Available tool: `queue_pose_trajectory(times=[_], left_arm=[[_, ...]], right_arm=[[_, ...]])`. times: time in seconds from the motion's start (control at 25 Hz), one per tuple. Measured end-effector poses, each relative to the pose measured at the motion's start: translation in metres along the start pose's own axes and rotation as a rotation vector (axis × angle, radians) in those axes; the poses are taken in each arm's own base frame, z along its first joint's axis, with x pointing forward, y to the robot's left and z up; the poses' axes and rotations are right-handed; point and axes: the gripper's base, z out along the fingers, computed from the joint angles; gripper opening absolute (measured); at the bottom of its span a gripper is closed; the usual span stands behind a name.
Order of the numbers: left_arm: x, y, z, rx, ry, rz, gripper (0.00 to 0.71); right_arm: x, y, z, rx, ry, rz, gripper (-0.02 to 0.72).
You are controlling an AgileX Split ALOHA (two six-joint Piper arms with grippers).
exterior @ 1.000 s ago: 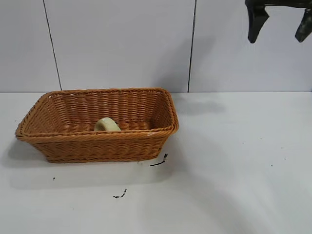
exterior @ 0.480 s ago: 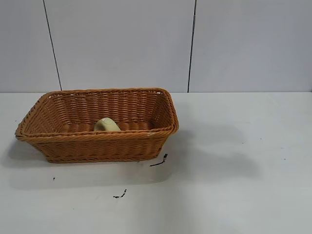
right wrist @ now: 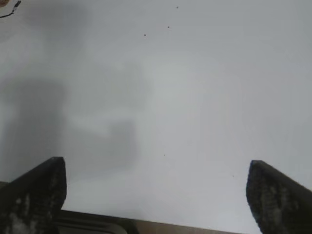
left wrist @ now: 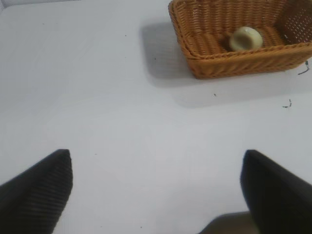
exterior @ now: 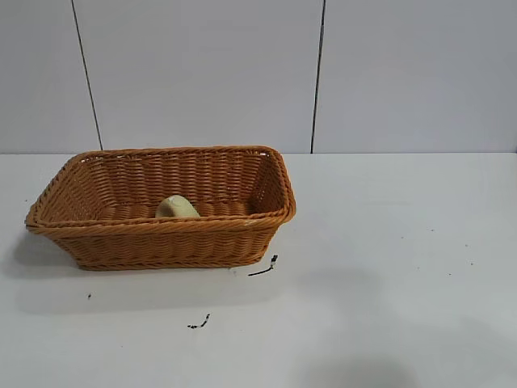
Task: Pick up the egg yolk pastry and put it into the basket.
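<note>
The egg yolk pastry, a small pale yellow-green dome, lies inside the orange-brown wicker basket on the left of the white table. It also shows in the left wrist view, inside the basket. Neither gripper shows in the exterior view. My left gripper is open and empty, over bare table well away from the basket. My right gripper is open and empty over bare white table, with only its shadow below it.
Small black marks lie on the table in front of the basket. A white panelled wall with dark seams stands behind the table.
The right gripper, seen at the top right a second ago, has left the exterior view. Its shadow on the table has moved toward the front right. Basket and pastry have not moved.
</note>
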Motion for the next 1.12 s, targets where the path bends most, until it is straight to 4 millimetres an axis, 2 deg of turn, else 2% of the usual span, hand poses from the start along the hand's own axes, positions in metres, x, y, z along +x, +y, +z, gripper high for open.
queue_pose_trajectory(times=[0.36, 1.12], left_arm=[[0.000, 0.000, 0.000, 0.000, 0.000, 0.000, 0.696], [0.000, 0.000, 0.000, 0.000, 0.000, 0.000, 0.696]], right_arm=[[0.020, 0.000, -0.031, -0.002, -0.241, 0.000, 0.693], [0.022, 0.000, -0.030, -0.001, -0.242, -0.007, 0.693]])
